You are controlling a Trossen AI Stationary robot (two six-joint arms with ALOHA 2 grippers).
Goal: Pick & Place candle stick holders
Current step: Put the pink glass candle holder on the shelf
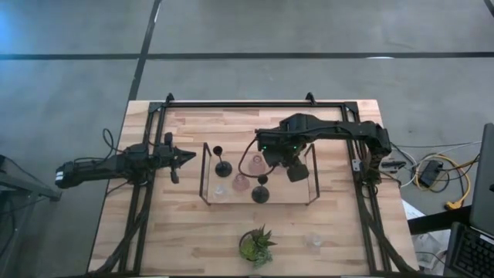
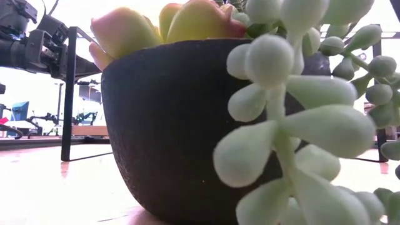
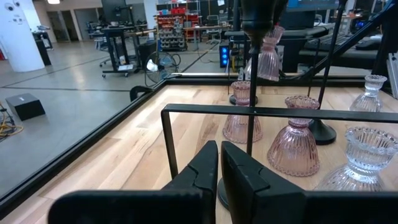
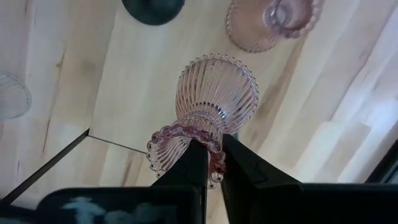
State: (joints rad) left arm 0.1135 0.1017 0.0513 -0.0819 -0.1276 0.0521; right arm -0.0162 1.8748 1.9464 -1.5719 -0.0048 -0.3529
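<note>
A black wire-framed wooden tray stands mid-table. In it stand black stemmed holders, two pink glass holders and a clear glass holder. My right gripper is over the tray, shut on another pink glass holder, which also shows in the left wrist view. My left gripper is shut and empty just outside the tray's left side. A second clear holder stands on the table near the front right. My right gripper pinches the pink holder's beaded top rim on one side between its two fingers, one finger seemingly inside the cup and one outside. The fingers come from above, pointing down. The holder hangs below them, slightly tilted, ribbed base down, clear of the tray floor.
A green potted plant stands at the table's near edge and fills the low view. The tray's raised wire frame stands between my left gripper and the holders. Black rails border the table.
</note>
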